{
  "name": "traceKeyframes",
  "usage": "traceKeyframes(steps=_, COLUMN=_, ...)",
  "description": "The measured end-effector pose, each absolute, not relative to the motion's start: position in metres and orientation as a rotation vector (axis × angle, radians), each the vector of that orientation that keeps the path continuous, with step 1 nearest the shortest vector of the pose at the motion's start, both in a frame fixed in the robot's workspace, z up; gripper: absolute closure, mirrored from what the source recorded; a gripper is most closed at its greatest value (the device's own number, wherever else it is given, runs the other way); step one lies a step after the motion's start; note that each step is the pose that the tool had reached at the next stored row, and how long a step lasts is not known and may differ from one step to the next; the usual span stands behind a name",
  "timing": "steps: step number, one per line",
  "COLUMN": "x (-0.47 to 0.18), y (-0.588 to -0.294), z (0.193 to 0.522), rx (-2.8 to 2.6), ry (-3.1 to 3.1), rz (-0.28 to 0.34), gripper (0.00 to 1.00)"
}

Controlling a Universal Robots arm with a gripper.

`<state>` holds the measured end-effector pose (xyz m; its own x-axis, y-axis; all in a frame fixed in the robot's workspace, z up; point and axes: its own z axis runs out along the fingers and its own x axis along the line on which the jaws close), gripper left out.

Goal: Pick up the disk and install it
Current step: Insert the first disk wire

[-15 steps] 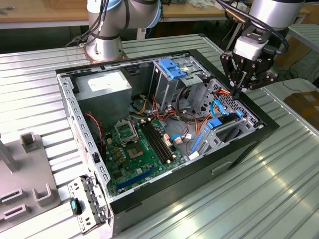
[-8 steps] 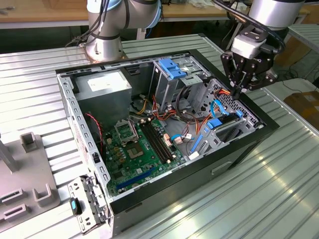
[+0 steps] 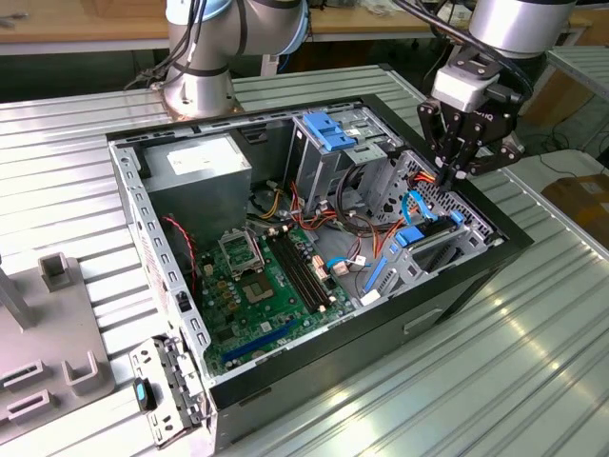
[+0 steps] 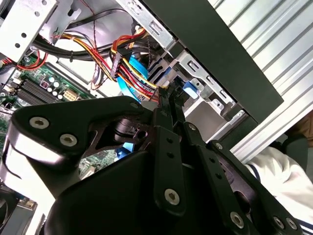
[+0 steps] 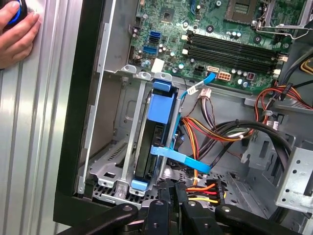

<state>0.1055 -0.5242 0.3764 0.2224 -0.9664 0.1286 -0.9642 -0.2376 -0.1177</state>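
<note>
The gripper (image 3: 455, 173) hangs at the exterior view's upper right, fingers pinched on a power connector, at the drive cage's edge. The disk (image 5: 155, 142) sits edge-up in its bay, centre-left in the first wrist view.

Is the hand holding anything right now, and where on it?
A power connector seems held: the hand is closed on it by its red and yellow wires, while the disk sits in its bay.
</note>
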Motion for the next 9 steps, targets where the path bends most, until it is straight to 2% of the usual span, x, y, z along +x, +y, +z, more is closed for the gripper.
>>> traceKeyframes(steps=9, x=0.1054, y=-0.5295, z=0.3764, rx=-2.420, ry=1.924, rz=-0.236, gripper=0.84)
